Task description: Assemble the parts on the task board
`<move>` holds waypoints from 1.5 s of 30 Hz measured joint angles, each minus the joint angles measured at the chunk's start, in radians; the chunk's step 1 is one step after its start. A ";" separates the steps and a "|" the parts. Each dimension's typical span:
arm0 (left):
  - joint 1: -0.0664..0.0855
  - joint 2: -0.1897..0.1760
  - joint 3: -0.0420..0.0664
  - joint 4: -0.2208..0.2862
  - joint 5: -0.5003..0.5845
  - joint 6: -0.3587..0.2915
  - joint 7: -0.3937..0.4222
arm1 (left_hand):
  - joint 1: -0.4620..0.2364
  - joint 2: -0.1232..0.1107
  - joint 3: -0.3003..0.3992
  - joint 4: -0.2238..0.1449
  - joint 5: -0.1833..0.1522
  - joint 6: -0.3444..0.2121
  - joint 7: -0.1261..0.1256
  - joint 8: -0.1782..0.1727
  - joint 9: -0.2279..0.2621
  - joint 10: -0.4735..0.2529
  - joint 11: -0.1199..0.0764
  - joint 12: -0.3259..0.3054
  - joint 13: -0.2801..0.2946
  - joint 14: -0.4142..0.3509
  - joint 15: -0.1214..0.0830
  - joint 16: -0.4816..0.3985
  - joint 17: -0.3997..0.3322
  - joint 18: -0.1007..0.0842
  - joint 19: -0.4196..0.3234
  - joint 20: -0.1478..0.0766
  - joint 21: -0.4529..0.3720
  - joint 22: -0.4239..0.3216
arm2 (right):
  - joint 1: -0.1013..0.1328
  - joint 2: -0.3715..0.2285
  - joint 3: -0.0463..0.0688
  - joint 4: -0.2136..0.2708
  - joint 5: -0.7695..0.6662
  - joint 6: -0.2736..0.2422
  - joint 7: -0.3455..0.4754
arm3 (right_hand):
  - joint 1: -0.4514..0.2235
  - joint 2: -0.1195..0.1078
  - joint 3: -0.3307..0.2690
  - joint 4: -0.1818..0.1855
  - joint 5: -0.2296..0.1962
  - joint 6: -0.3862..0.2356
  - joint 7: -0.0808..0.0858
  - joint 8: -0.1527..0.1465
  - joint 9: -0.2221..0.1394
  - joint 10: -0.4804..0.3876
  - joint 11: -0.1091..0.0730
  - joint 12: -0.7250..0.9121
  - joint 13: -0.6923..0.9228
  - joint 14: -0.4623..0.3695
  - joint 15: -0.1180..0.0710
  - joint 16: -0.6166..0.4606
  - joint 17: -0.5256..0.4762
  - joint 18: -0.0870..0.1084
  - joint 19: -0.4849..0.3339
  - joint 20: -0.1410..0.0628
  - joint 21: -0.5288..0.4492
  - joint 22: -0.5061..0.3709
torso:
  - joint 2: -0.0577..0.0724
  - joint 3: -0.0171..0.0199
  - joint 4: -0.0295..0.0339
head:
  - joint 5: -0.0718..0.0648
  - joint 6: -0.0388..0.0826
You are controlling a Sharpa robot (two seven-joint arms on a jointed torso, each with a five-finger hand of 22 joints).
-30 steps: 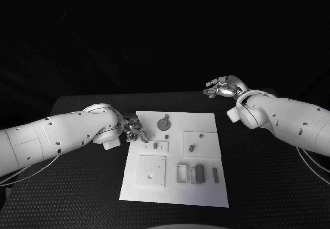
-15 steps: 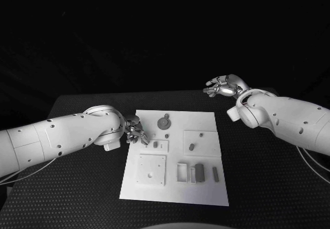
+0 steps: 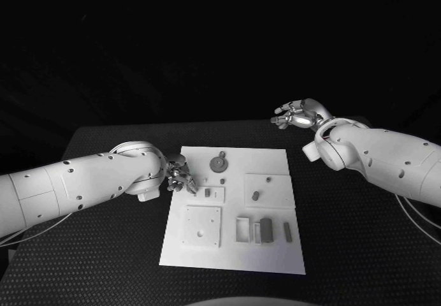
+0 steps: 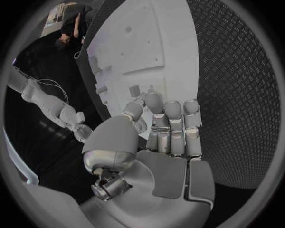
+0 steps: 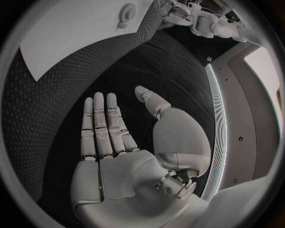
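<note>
The white task board lies in the middle of the black table. On it are small grey parts: a round toothed piece at the far end, a short peg, a block and a thin bar. My left hand hovers at the board's left edge beside the peg, fingers curled nearly shut, most likely on a small part. My right hand is raised beyond the board's far right corner, palm flat and fingers close together, holding nothing. The board and toothed piece show past it.
A raised white square plate and two white frames sit on the near half of the board. Textured black mat surrounds the board on every side. My left arm lies across the table's left part.
My left hand has crept slightly nearer along the board's left edge. My right hand has stayed almost still.
</note>
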 measured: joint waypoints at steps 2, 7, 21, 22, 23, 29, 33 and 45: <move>-0.001 0.001 0.000 0.000 -0.002 0.001 0.000 | 0.000 0.000 0.000 0.000 -0.001 0.000 0.000 0.000 0.000 0.001 0.001 0.000 0.000 0.000 0.000 0.000 0.000 0.000 0.000 0.000 0.000 0.000 | 0.000 0.000 0.000 0.000 0.000 0.000 0.000 | 0.000 0.000 0.000 0.000 0.000 0.000 0.000 0.000 0.000 0.000 0.000 0.000 0.000 0.000 0.000 0.000 0.000 0.000 0.000 0.000 0.000 0.001 | 0.000 0.0000 0.0000 | 0.000 -0.001; -0.006 0.003 -0.001 0.002 -0.006 0.005 0.000 | 0.000 0.000 -0.001 -0.001 -0.002 0.000 0.000 0.000 0.000 0.001 0.001 0.000 0.000 0.000 0.000 0.000 0.000 0.000 0.000 0.000 0.000 0.000 | 0.000 0.000 0.000 0.000 0.000 0.000 0.000 | 0.000 0.000 0.000 0.000 0.000 0.000 0.000 0.000 0.000 0.000 0.000 0.000 -0.001 0.000 0.000 0.000 0.000 0.000 0.000 0.000 0.000 0.001 | 0.000 -0.0001 0.0000 | -0.001 -0.001; -0.006 0.003 -0.001 0.001 -0.007 0.014 0.001 | 0.000 0.000 -0.003 0.000 0.002 0.001 0.001 0.000 0.000 0.002 0.002 0.000 0.000 0.000 0.001 0.000 0.000 0.000 0.000 0.000 0.000 0.000 | 0.000 0.000 0.000 0.001 0.000 0.000 0.000 | 0.000 0.000 0.000 0.000 0.000 -0.002 0.002 0.000 -0.001 0.000 0.000 0.000 -0.001 0.000 0.000 0.000 0.001 0.000 0.000 0.000 -0.001 0.002 | 0.000 0.0004 -0.0001 | -0.001 -0.003; -0.006 0.003 -0.001 0.001 -0.007 0.014 0.001 | 0.000 0.000 -0.003 0.000 0.002 0.002 0.002 0.000 0.000 0.002 0.002 0.000 0.000 0.000 0.001 0.000 0.000 0.000 0.000 0.000 0.000 0.001 | 0.000 0.000 0.000 0.001 0.000 0.000 0.000 | 0.000 0.000 0.000 0.000 0.000 -0.002 0.002 0.000 -0.001 0.000 0.000 0.000 -0.002 0.000 0.000 0.000 0.001 0.000 0.000 0.000 -0.004 0.002 | 0.000 0.0004 -0.0002 | -0.001 -0.003; -0.006 0.003 -0.001 0.001 -0.007 0.014 0.001 | 0.000 0.000 -0.004 -0.001 0.002 0.002 0.002 0.000 0.000 0.002 0.002 0.000 0.000 0.001 0.001 0.000 0.000 0.000 0.000 0.000 0.000 0.001 | 0.000 0.000 0.000 0.001 0.000 0.000 0.000 | 0.000 0.000 0.000 0.000 0.000 -0.002 0.002 0.000 -0.001 0.000 0.000 0.000 -0.002 0.000 0.000 0.000 0.001 0.000 0.000 0.000 -0.004 0.002 | 0.000 0.0004 -0.0002 | -0.001 -0.003; -0.006 0.003 -0.001 0.000 -0.008 0.016 0.001 | 0.004 -0.004 -0.004 -0.001 0.002 0.002 0.002 0.000 0.000 0.003 0.003 0.000 0.000 0.001 0.002 0.000 0.000 0.000 0.000 0.000 0.000 0.001 | 0.000 0.000 0.000 0.001 0.000 0.000 0.000 | 0.000 0.000 0.000 0.000 0.000 0.000 0.000 0.000 -0.001 0.000 0.000 0.000 -0.002 0.000 0.000 0.000 0.001 0.000 0.000 0.000 -0.004 0.003 | 0.000 0.0006 -0.0002 | -0.001 -0.003; -0.006 0.004 -0.002 0.000 -0.008 0.017 0.001 | 0.004 -0.004 -0.005 0.000 0.002 0.002 0.002 0.000 0.000 0.003 0.003 0.000 0.000 0.001 0.002 0.000 0.000 0.000 0.000 0.000 0.000 0.001 | 0.000 0.000 0.000 0.001 0.000 0.000 0.000 | 0.000 0.000 0.000 0.000 0.000 0.000 0.000 0.000 -0.001 0.000 0.000 0.000 -0.002 0.000 0.000 0.000 0.002 0.000 0.000 0.000 -0.004 0.003 | 0.000 0.0006 -0.0002 | -0.002 -0.003; -0.001 0.007 -0.016 -0.002 -0.008 0.012 0.001 | 0.004 -0.004 -0.003 -0.003 0.002 0.002 0.001 -0.004 0.001 0.003 0.003 0.000 0.000 0.005 0.000 0.000 0.000 0.000 0.003 -0.004 0.000 0.000 | 0.000 -0.001 0.000 0.003 0.001 0.000 0.001 | 0.000 0.000 0.000 0.000 0.000 0.000 0.000 0.000 -0.002 0.000 0.000 0.004 -0.003 0.000 0.000 0.000 0.001 0.000 0.000 0.000 -0.004 0.004 | 0.000 0.0006 -0.0003 | -0.004 -0.002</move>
